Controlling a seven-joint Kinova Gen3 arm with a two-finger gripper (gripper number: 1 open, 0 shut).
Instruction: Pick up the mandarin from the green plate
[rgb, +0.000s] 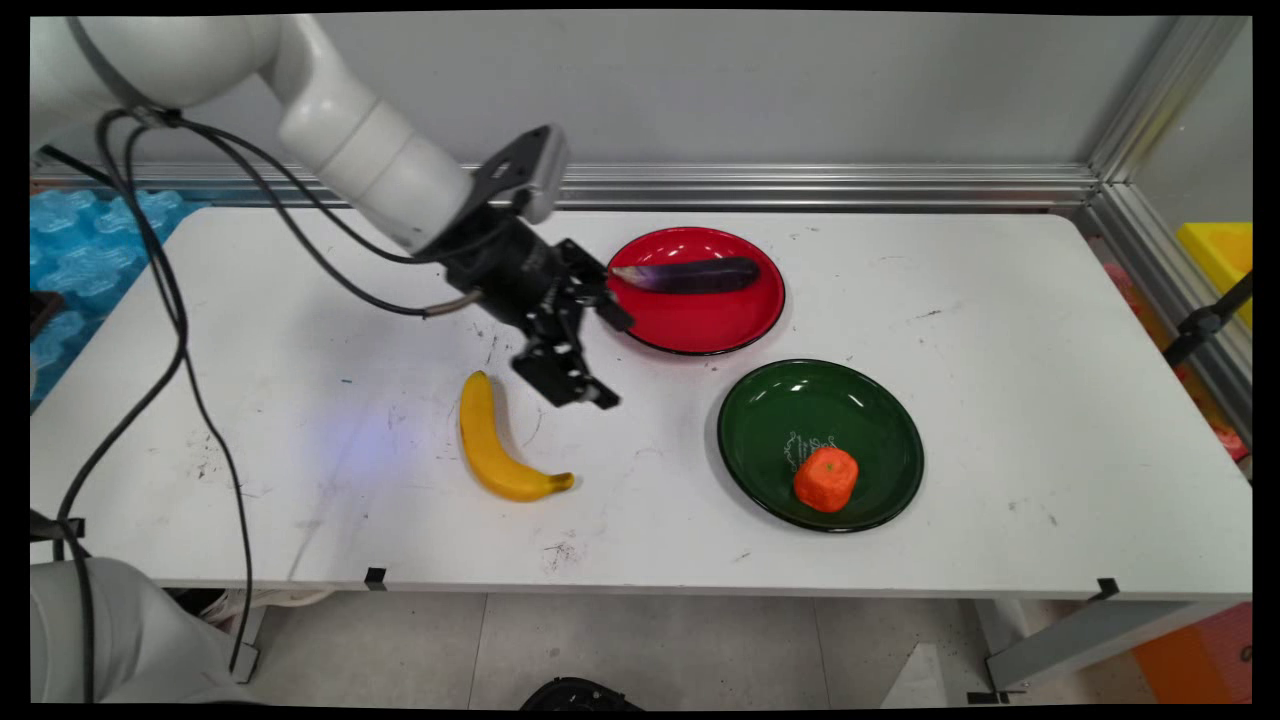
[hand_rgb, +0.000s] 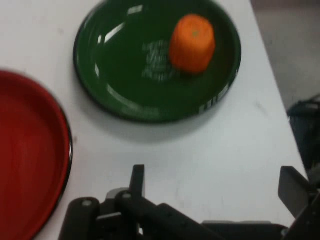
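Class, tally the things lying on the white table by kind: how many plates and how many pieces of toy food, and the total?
Plates: 2, red plate and green plate.
Food: 3, eggplant, orange, banana.
Total: 5

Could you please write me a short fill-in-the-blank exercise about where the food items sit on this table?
1. The eggplant lies on the ____ plate.
2. The orange sits on the ____ plate.
3. The fruit lying straight on the white table, on no plate, is the ____.
4. The open gripper hangs between the banana and the ____ plate.

Missing words: red; green; banana; red
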